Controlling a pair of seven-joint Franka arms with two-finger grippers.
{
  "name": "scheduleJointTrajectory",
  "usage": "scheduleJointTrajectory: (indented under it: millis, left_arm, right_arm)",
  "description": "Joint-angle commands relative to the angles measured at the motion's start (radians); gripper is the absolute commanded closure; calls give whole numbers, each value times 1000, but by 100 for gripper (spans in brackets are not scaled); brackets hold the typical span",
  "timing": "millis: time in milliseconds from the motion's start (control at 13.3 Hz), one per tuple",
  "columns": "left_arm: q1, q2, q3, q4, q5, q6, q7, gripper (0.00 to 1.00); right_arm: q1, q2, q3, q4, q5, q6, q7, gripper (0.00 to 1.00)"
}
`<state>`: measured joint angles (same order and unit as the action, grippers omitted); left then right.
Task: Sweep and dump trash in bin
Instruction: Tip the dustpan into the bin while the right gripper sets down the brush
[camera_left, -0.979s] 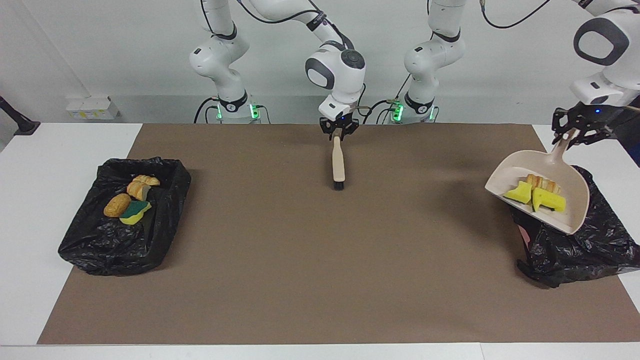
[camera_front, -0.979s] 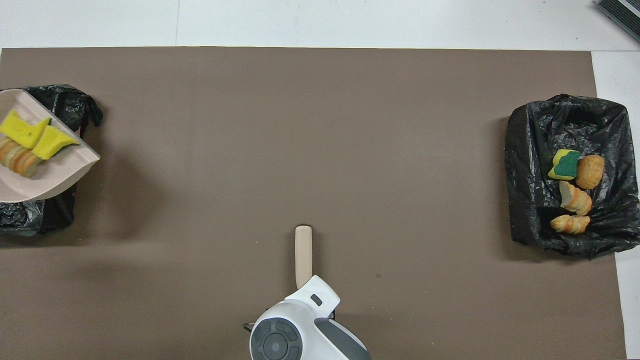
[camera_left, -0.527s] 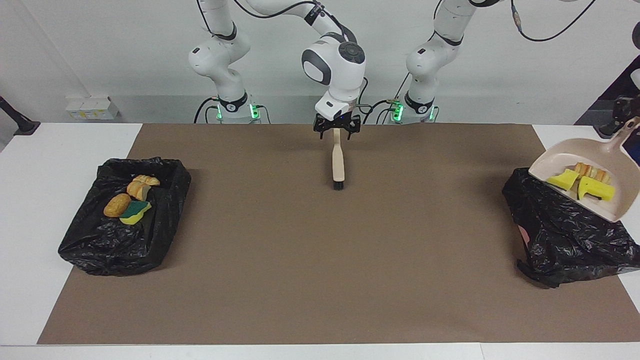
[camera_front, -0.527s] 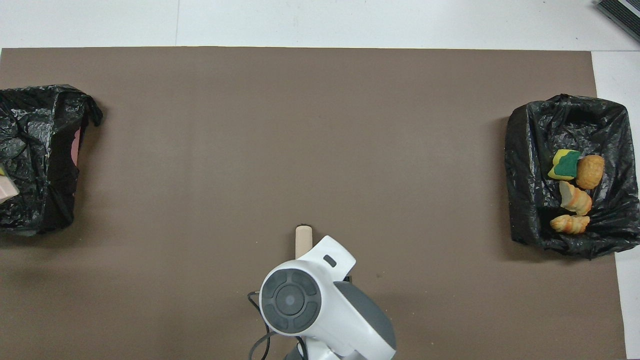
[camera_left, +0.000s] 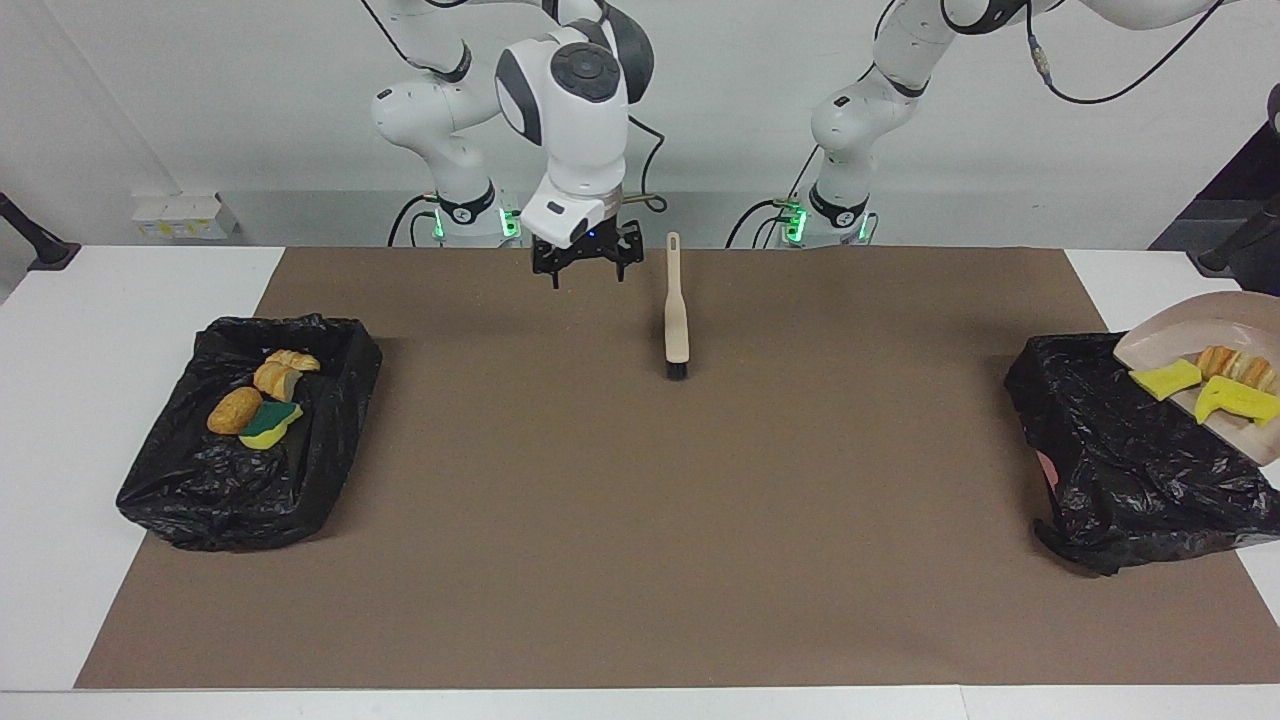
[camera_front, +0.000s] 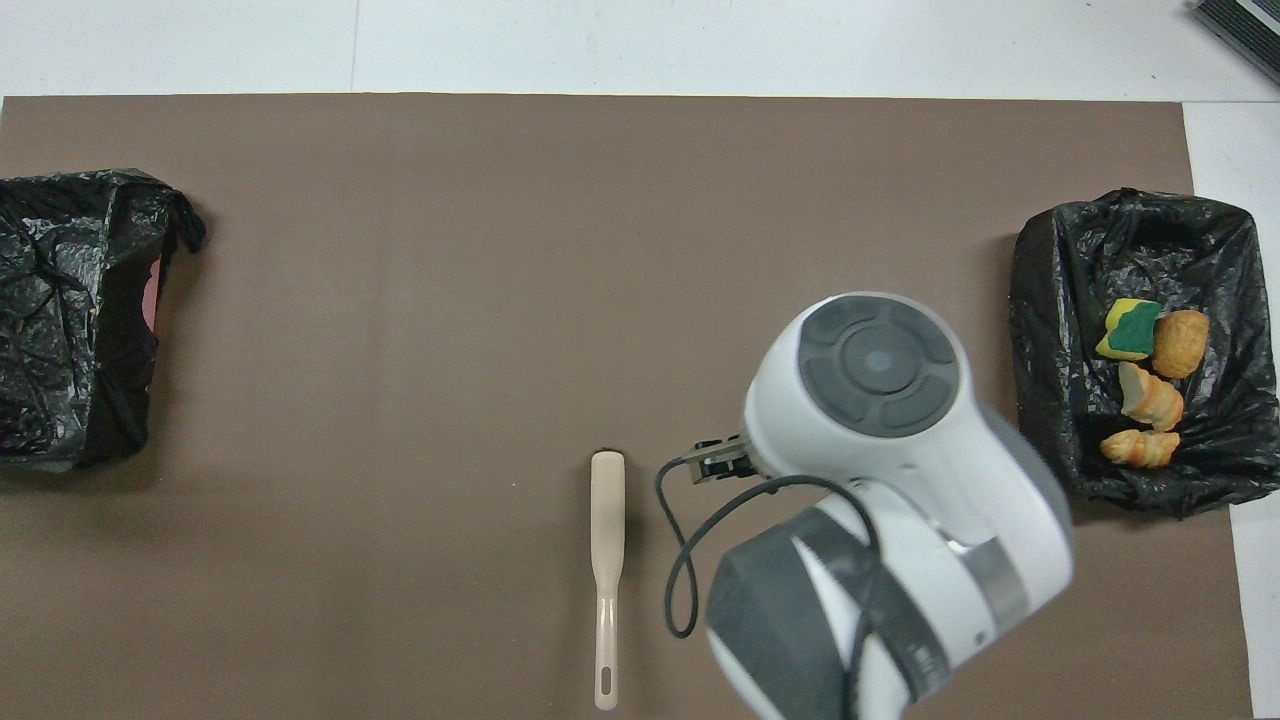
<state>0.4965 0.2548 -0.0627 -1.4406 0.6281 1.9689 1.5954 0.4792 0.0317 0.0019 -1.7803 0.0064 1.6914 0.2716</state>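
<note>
Covering most of the white tabletop (camera_left: 140, 290) is a large brown paper mat (camera_left: 660, 520). At the right arm's end of it sits a bin lined with crumpled black plastic (camera_left: 250, 440), and at the left arm's end a second black-lined bin (camera_left: 1120, 480).

The right arm rises from its base, folds over, and points its wrist downward; the right gripper (camera_left: 585, 262) hangs released, fingers apart and holding nothing, over the mat, well in from the edge nearest the robots, just beside the brush and toward the right arm's end. In the overhead view the arm's white wrist housing partly hides the fingers.

The left arm sweeps up and out of the facing view toward its own end of the table; the left gripper is out of sight. A beige plastic dustpan (camera_left: 1195, 335) shows at that edge, raised and tilted over the second bin.

A slim beige hand brush (camera_left: 677, 320) lies flat on the mat, free of either gripper, its long axis running toward and away from the robots: handle end with its hanging slot nearest them, dark bristles pointing away.

Four pieces of the trash (camera_left: 255, 400) lie in the first bin: a green-backed yellow sponge piece and three golden bread-like chunks. Two yellow sponge pieces (camera_left: 1210, 392) and a striped bread chunk (camera_left: 1235, 365) rest in the dustpan.
</note>
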Motion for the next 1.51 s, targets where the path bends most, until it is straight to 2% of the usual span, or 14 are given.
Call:
scheduleJointTrajectory:
  millis: [0, 151, 376, 527, 753, 903, 1054, 1280, 1430]
  left_arm:
    - [-35, 8, 11, -20, 85, 51, 17, 100]
    - [-39, 7, 12, -32, 108, 53, 17, 100]
    - [-119, 9, 12, -21, 243, 38, 18, 100]
    - [-139, 11, 12, -21, 323, 45, 17, 100]
    - [-130, 15, 4, 14, 329, 73, 23, 100]
    - [-133, 6, 9, 42, 239, 73, 23, 100]
    - [-136, -2, 6, 63, 208, 52, 57, 100]
    - [-144, -35, 4, 63, -50, -53, 41, 100]
    - [-144, -77, 3, 57, -201, -106, -47, 100]
  right_arm:
    - [-155, -28, 9, 21, -8, -71, -182, 0]
    - [-259, -41, 9, 24, -5, -72, -290, 0]
    - [-388, -59, -8, 38, -20, -72, -317, 0]
    - [-436, -59, -46, 61, -22, -72, -395, 0]
    - [-478, -55, -111, 94, -19, -75, -462, 0]
    - [-485, -41, -134, 175, -5, -131, -453, 0]
    - [-490, -23, -135, 237, 3, -177, -436, 0]
    - [-469, -33, -132, 217, 20, -157, -344, 0]
    - [-464, -36, -120, 211, 20, -156, -347, 0]
